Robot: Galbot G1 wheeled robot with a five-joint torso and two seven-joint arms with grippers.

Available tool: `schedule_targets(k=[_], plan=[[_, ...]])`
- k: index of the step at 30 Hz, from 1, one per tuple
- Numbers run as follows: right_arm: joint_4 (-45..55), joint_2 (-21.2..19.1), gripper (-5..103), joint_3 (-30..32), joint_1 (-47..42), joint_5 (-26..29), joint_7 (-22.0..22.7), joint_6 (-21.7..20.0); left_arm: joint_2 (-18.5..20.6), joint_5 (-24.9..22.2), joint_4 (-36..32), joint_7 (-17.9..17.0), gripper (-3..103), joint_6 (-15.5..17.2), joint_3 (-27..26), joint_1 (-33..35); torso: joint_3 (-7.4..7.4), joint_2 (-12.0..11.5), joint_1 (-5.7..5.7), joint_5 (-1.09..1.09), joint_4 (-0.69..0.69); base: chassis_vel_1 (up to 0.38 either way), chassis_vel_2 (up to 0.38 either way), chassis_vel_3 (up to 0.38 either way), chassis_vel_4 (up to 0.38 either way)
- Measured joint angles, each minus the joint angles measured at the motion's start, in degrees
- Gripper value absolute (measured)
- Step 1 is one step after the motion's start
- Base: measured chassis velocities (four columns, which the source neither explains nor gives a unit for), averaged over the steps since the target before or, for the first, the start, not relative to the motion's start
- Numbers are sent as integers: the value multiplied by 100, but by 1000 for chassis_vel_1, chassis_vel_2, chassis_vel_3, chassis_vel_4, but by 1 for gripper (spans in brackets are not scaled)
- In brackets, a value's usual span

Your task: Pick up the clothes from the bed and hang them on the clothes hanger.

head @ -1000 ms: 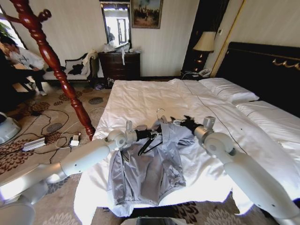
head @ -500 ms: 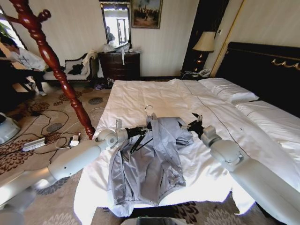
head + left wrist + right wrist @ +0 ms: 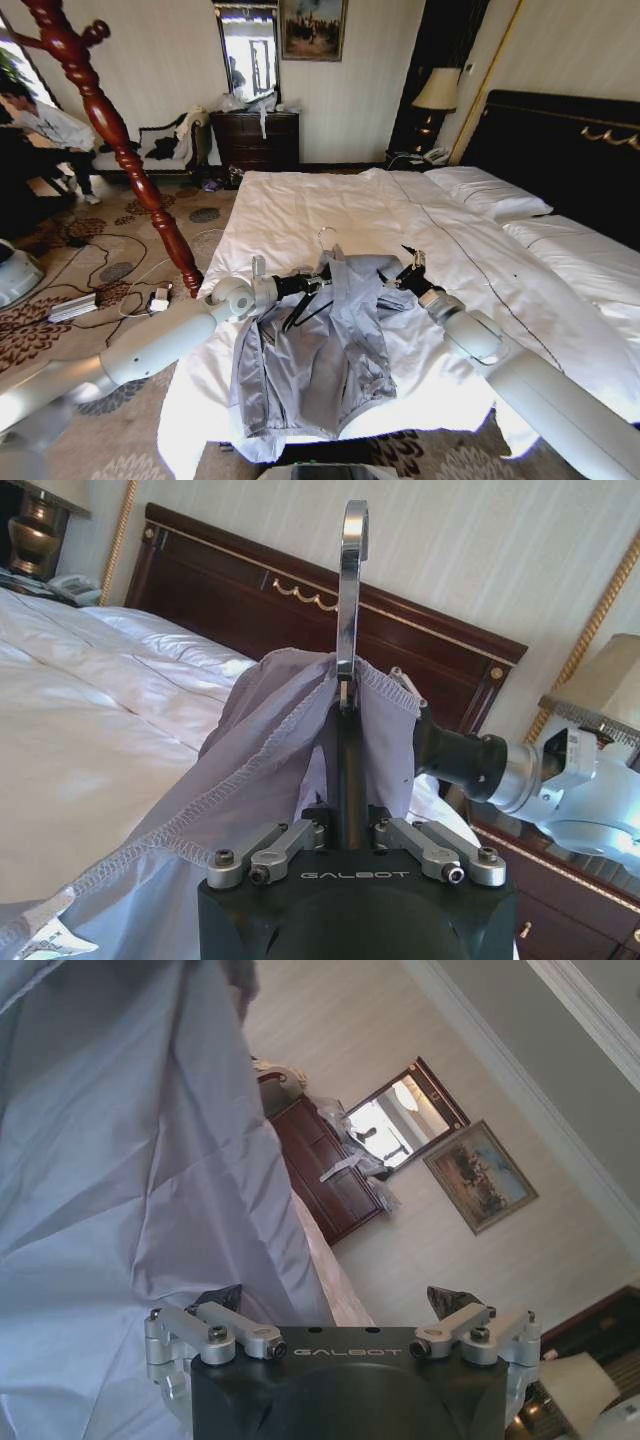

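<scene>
The light grey jacket, the clothes (image 3: 310,350), lies on the near edge of the white bed (image 3: 300,200), its collar end lifted onto the black clothes hanger (image 3: 303,308). My left gripper (image 3: 306,284) is shut on the hanger's neck below the silver hook (image 3: 350,570), and the clothes (image 3: 265,750) drape over one shoulder of it. My right gripper (image 3: 408,266) hovers open at the jacket's far shoulder. In the right wrist view the grey fabric (image 3: 120,1160) hangs beside one of the fingertips (image 3: 218,1296), and nothing sits between them.
A red-brown wooden coat stand (image 3: 130,150) leans up at the left of the bed. Cables and a power strip (image 3: 100,300) lie on the patterned carpet. The black headboard (image 3: 560,140), pillows (image 3: 490,192) and a lamp (image 3: 437,90) are at the right.
The right gripper moved a little to the right from the jacket's shoulder, then came close to it again. The left gripper shifted left with the hanger, then slightly back.
</scene>
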Motion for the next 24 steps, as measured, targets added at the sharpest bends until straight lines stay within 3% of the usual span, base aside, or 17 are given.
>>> schedule_targets(k=[1,5,7,10,16,23,24], plan=[[-13,2,102,-14,2,-131,-22,10,-12,-4,-22,-21,15,8,20,-14,0,0,-1,0,0,0,0,0,0],[-69,8,91,-31,7,-573,-63,42,-56,-23,-73,-74,15,22,92,-61,0,0,0,0,0,0,0,0,0],[-86,8,91,-31,5,-683,-65,44,-73,-35,-101,-87,15,26,108,-69,0,0,0,0,-1,0,0,0,0],[-131,-30,76,-28,-25,-1028,-104,84,-71,-44,-135,-99,15,36,127,-72,0,0,0,0,0,0,0,0,0],[-146,-38,59,-29,-33,-1279,-168,134,-47,-42,-195,-112,15,36,161,-89,0,0,0,0,0,0,0,0,0],[-162,-48,27,-36,-44,-1521,-214,250,-50,40,-157,-162,15,-18,144,-100,0,0,0,0,0,0,0,0,0],[-162,-49,27,-35,-56,-1543,-214,261,-54,53,-145,-178,15,-27,133,-101,0,0,0,0,-1,0,0,0,0]])
